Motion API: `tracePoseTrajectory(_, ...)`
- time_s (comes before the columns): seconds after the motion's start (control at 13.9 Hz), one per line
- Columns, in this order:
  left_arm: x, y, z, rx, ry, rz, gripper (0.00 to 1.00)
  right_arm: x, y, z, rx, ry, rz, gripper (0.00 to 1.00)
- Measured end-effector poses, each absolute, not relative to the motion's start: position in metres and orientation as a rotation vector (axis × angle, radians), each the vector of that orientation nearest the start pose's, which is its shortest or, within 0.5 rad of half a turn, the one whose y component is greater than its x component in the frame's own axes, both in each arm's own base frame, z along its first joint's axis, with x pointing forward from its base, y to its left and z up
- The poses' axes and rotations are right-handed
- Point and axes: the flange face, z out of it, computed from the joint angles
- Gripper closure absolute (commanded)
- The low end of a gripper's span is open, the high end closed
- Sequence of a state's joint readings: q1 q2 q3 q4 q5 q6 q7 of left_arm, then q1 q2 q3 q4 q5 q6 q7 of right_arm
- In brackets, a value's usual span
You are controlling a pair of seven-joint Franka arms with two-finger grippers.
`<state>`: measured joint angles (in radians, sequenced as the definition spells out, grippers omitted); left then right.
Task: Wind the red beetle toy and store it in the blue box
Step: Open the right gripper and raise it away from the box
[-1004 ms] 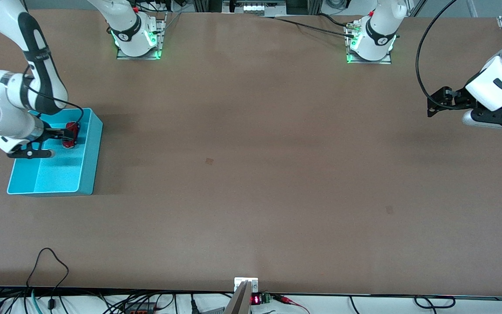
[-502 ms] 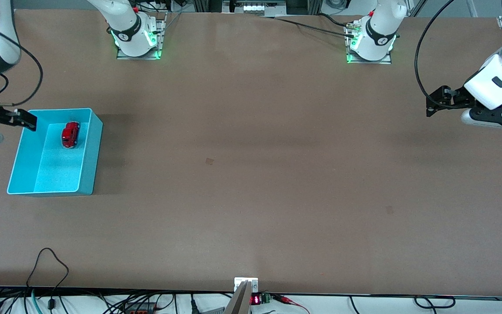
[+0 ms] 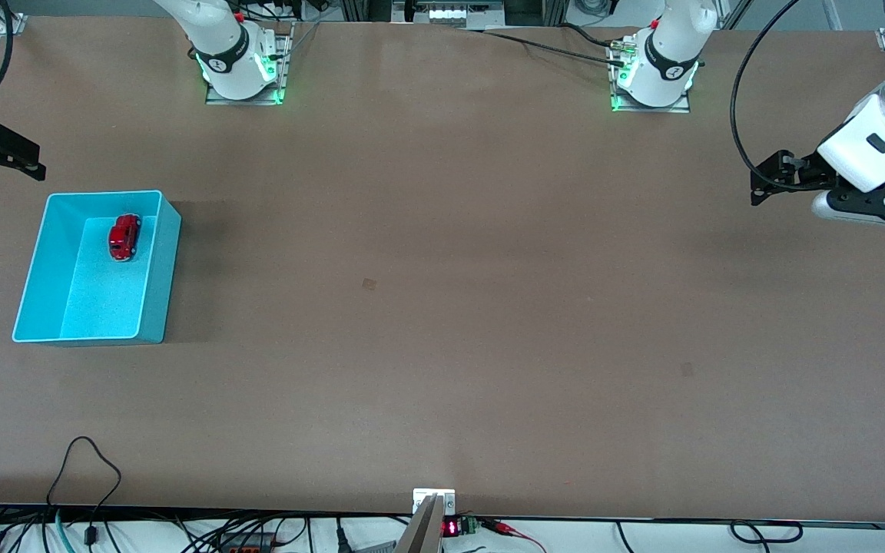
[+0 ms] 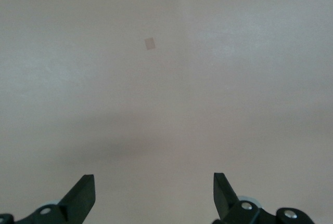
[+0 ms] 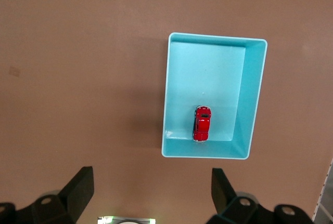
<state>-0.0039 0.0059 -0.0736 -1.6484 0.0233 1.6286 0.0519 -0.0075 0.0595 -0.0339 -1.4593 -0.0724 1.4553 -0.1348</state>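
Both pincers show only partly; red beetle toy [image 3: 124, 237] sits boxed.

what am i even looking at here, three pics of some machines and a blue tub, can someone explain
These are two robot arms bolted to a brown table, each ending in a gripper with two jaws. The big picture comes from a high camera facing the arms. The other two come from small cameras on the arms' wrists, looking down past the black jaws.

On the table sits the blue box, at the right arm's end. The red beetle toy lies inside it, on the floor near one short wall; the right wrist view shows it too.

Nothing is held. The right gripper hangs open, high above the box. The left gripper waits open over bare table at the left arm's end.
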Motion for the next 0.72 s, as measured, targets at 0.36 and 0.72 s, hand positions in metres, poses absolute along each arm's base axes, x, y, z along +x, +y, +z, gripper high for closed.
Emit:
tracePoseTrajectory(0.36, 0.558, -0.041, 0.589, -3.112, 0.204, 0.04, 0.0, 0.57, -0.032, 0.62, -3.203, -0.118, 0.151, 0.0)
tracePoseTrajectory(0.72, 0.558, -0.042, 0.589, -3.111, 0.207, 0.04, 0.0, 0.571, -0.035, 0.615, -3.203, -0.099, 0.17, 0.0)
